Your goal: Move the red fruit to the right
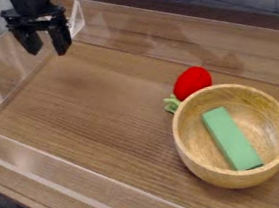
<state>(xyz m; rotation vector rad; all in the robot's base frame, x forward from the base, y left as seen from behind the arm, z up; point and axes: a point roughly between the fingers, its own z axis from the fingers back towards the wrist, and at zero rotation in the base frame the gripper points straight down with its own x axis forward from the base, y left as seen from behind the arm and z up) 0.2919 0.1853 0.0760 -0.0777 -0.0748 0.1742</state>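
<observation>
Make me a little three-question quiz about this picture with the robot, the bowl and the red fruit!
1. True or false: the green block lies inside the wooden bowl.
2. Where is the red fruit? A) in the bowl B) just outside the bowl's rim, on the table C) between the jaws
3. Fill in: the gripper hangs at the picture's top left, jaws ____ and holding nothing.

Key: 1 true; 2 B; 3 open.
</observation>
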